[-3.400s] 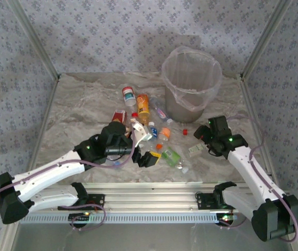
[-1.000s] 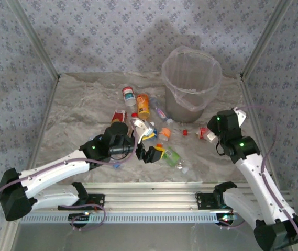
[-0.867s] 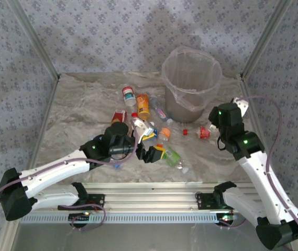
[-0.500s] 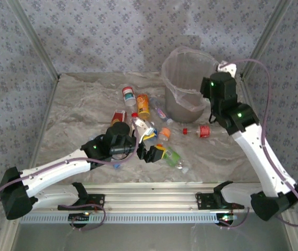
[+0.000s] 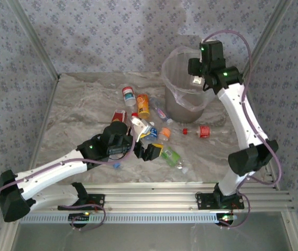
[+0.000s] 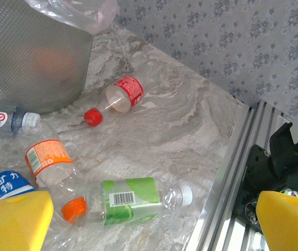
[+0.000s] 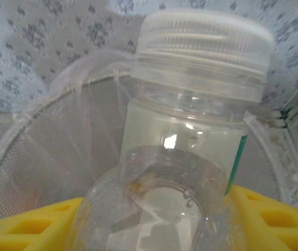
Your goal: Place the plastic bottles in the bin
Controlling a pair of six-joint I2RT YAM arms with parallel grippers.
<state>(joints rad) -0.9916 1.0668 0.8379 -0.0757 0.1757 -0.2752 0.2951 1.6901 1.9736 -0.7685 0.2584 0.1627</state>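
Right hand (image 5: 196, 77), clamped on a clear plastic bottle with white cap (image 7: 190, 130), holds it cap-forward above the mouth of the round grey bag-lined bin (image 5: 183, 107); left hand (image 5: 147, 153) hangs open over the marbled bench (image 5: 80, 104).

The overhead camera looked down from behind the arms over the marbled bench (image 5: 86, 99). All three views shared the round grey mesh bin (image 5: 183, 107) (image 6: 28, 57) (image 7: 49, 146): left wrist low, facing it; right wrist close above its rim.
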